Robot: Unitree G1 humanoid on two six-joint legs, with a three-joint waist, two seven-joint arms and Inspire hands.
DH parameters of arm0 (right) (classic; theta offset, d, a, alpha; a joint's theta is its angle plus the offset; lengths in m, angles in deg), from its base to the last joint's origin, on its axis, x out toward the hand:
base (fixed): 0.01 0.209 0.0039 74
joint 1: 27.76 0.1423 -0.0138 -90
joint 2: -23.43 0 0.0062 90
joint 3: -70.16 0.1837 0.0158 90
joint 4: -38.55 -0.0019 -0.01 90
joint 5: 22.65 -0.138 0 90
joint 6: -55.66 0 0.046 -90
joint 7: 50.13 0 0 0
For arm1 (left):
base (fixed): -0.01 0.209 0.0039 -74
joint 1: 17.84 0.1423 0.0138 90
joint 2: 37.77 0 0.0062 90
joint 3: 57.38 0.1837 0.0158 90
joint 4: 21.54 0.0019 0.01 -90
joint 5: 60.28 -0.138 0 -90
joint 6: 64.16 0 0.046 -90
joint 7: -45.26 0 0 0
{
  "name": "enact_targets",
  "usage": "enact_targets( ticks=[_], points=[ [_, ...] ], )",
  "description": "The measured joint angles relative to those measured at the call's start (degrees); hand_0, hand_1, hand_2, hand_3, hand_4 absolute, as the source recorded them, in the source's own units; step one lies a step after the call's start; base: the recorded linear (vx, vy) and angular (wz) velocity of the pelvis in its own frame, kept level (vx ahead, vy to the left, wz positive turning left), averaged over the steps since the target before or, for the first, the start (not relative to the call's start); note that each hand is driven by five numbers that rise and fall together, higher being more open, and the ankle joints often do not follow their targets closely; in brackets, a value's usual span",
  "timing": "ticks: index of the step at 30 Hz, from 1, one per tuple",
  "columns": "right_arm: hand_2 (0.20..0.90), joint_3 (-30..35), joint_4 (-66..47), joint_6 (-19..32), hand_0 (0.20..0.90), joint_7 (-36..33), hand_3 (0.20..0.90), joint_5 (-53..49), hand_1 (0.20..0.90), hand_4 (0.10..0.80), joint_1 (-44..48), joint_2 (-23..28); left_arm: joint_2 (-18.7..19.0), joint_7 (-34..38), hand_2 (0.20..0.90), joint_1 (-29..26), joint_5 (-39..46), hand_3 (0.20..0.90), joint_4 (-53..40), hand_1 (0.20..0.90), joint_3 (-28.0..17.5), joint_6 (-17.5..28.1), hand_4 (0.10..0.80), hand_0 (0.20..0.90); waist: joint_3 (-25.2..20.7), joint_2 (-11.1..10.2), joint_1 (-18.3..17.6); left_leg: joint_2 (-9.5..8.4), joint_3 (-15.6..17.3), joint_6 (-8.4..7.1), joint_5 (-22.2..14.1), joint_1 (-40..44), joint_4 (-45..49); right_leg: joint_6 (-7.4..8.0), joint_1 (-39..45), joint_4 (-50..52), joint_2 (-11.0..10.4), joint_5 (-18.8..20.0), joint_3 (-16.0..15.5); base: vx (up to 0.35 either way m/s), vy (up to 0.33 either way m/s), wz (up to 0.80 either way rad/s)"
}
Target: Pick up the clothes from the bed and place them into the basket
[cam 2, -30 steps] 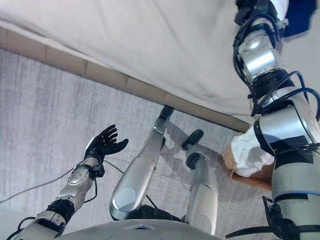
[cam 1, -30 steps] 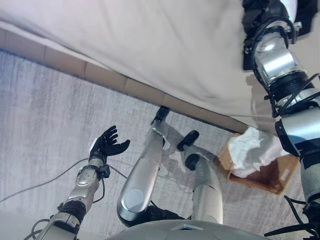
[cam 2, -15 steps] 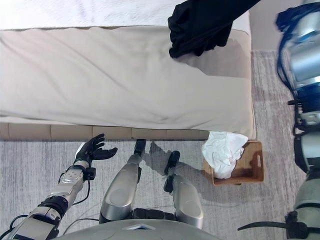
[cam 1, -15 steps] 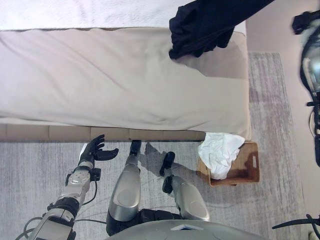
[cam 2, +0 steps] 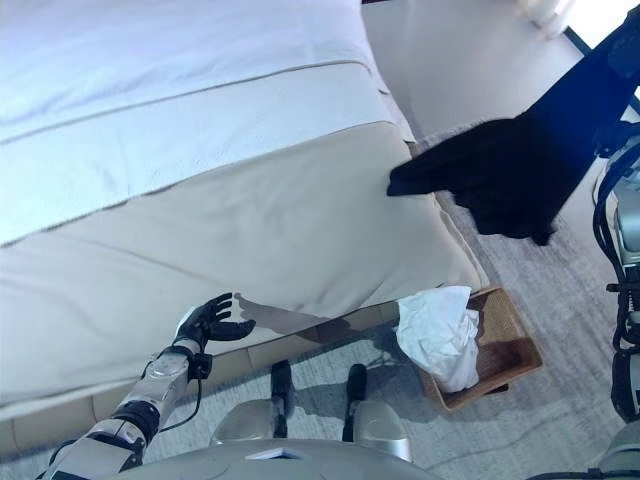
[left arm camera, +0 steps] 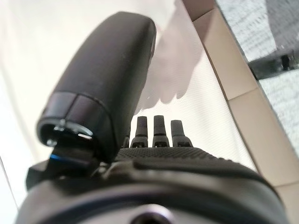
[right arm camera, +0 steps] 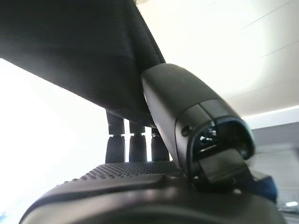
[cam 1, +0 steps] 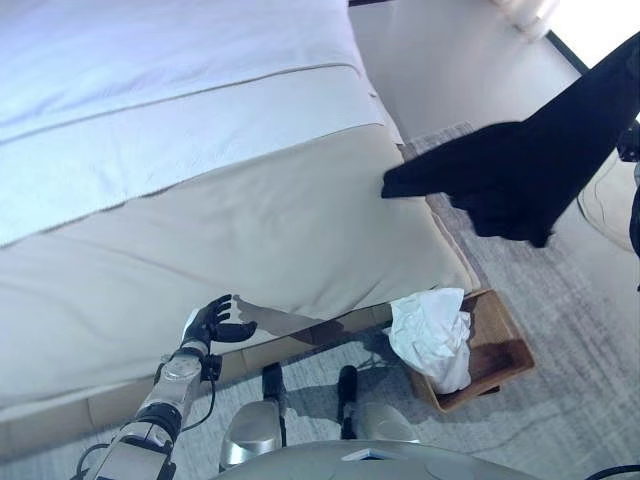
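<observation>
Right hand (right arm camera: 140,186), clamped on the black garment (cam 1: 520,175), has lifted it off the bed (cam 1: 250,220) toward the basket (cam 1: 500,350); left hand (cam 1: 215,322) open.

Head stereo views overlook the bed (cam 1: 250,230); wrist cameras look along their hands.

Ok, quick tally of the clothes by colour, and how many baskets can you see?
Black clothes: 1, the black garment held up by the right hand, off the bed
White clothes: 1, the white garment lying in the basket
Baskets: 1, the brown basket on the floor
Total: 3
</observation>
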Motion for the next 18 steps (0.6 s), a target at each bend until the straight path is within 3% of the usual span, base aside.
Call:
enact_targets(
  ticks=[5, 10, 14, 18],
  points=[
    [0.3, 0.0, 3.1, 0.8, 0.3, -0.2, 0.2, 0.2, 0.3, 0.1, -4.1, -1.6, -0.6, 0.0, 0.9, 1.7, 0.0, 0.9, 0.4, 0.9, 0.5, -0.7, 0.8, 0.9, -1.3, 3.1, -2.7, 1.14, 1.6, 0.43, -0.6, -0.8, 0.0, -0.17, -1.8, 0.0, 0.9, 0.1, 1.7, -0.123, -0.04, -0.18],
    [0.3, -0.9, 10.4, 1.7, 0.3, 0.0, 0.2, 1.4, 0.3, 0.1, -4.1, -3.0, -1.6, 0.0, 0.9, 0.8, 0.2, 0.9, 0.4, 0.9, 4.2, -0.4, 0.8, 0.9, -0.4, 6.4, -3.1, 1.68, 4.0, 0.33, -0.6, -5.1, 0.0, -0.28, -7.7, 0.5, 1.4, 1.8, 4.0, -0.179, 0.005, -0.26],
    [0.3, -3.1, 18.5, 2.9, 0.3, -1.0, 0.2, 2.2, 0.3, 0.1, 0.6, -3.1, -2.5, 0.2, 0.9, -3.1, 1.3, 0.9, -0.5, 0.9, 8.9, 2.0, 0.8, 0.9, 4.8, 10.8, -4.1, 1.22, 5.5, 0.2, -0.2, -10.6, 1.6, -0.13, -15.3, 5.2, 0.6, 1.6, 5.5, -0.199, 0.009, -0.18],
    [0.3, -5.5, 22.1, 3.0, 0.3, -1.8, 0.2, 2.1, 0.3, 0.1, 4.3, -3.3, -2.6, 0.6, 0.9, -8.8, 4.0, 0.9, -3.8, 0.9, 9.4, 3.7, 0.8, 0.9, 13.0, 13.6, -4.7, 0.28, 6.4, 0.38, 0.2, -16.3, 5.1, 0.63, -23.7, 13.1, -0.2, 0.5, 6.7, -0.136, -0.046, -0.12]
  ],
)
